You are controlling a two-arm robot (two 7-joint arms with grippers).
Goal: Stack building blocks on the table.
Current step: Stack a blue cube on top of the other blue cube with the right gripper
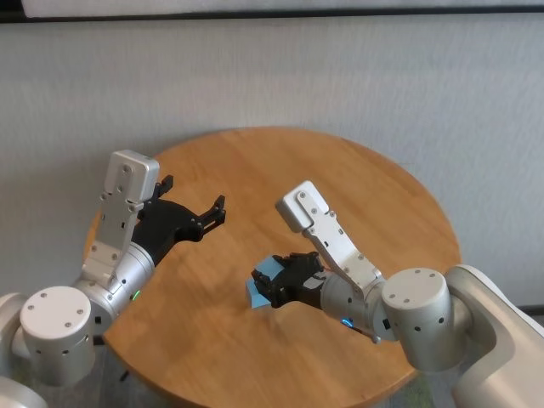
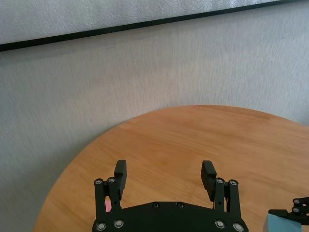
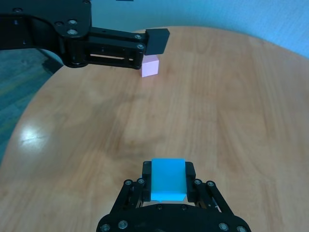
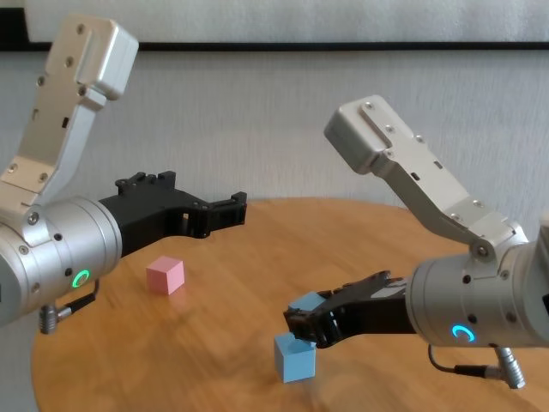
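My right gripper (image 1: 272, 286) is shut on a light blue block (image 3: 168, 179) and holds it low over the near middle of the table (image 1: 340, 170). Directly beneath it stands a second light blue block (image 4: 294, 358); I cannot tell whether the two touch. A pink block (image 4: 165, 275) rests on the wood to the left. Above and beside it my left gripper (image 1: 218, 212) hovers open and empty, its fingers (image 2: 120, 173) spread wide. That pink block (image 3: 150, 66) also shows in the right wrist view, just past the left gripper's fingertip.
The round wooden table (image 4: 214, 343) stands before a pale grey wall with a black strip. Bare wood stretches across the far and right parts of the tabletop (image 3: 231, 96). The table's rim lies close behind the left gripper.
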